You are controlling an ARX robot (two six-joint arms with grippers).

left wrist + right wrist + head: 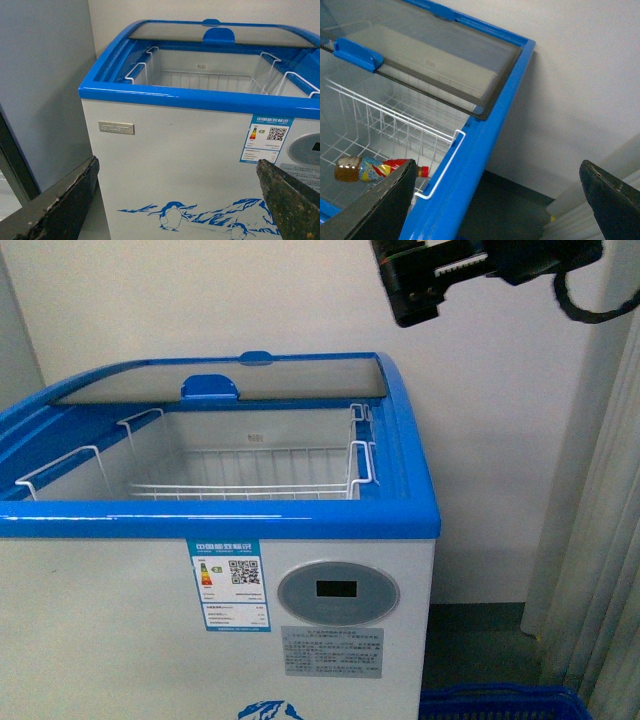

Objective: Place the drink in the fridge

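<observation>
From the front view I see the fridge (215, 530) filling the lower left of the frame, its glass lid (220, 380) slid back toward 12 o'clock so the opening is clear, with a white wire basket (240, 475) hanging inside; I cannot see the drink from here. My right arm (480, 270) hangs at about 1 o'clock, above and beyond the fridge's right rim, and only its dark body shows, so this view tells me nothing of its grip. In the left wrist view the left fingers (50, 205) stand wide apart and released with nothing between them, facing the fridge front with its penguin drawing (172, 215) and energy label (267, 137); that arm is low and well clear of the opening. In the right wrist view the right fingers (612, 200) are likewise spread and empty, and I see the drink (375, 169), a bottle with an amber body and red and yellow label, lying on its side in the basket, partly hidden behind one finger. I judge the placing itself is done and the step in hand is getting clear: I would lift the right arm straight up and draw it back, keeping away from the blue rim (470, 165) and the lid edge.
</observation>
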